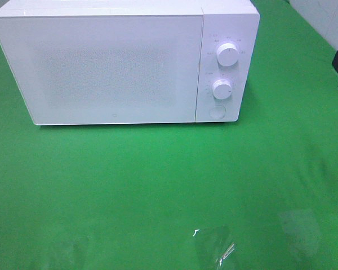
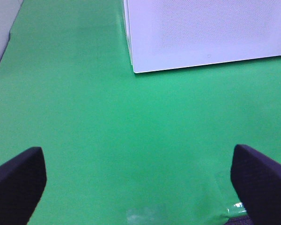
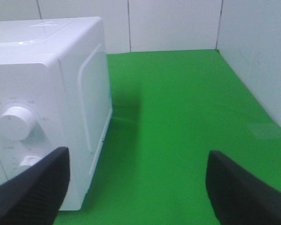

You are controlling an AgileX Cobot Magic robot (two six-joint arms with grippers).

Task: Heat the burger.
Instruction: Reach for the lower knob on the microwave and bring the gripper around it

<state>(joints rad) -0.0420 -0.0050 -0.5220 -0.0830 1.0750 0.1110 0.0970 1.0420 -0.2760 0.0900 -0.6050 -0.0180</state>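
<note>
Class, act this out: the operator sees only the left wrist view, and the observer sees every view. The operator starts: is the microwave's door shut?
Observer: Yes. In the exterior high view the door of the microwave lies flush.
Operator: Where are the controls?
Observer: On the right panel: an upper knob, a lower knob and a button below.
Operator: And the right arm?
Observer: The right fingers are open and empty, near the knob side.

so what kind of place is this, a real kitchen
Most likely a robot test bench, not a real kitchen: a white microwave stands on a green cloth, with plain white panels close behind it.
</note>
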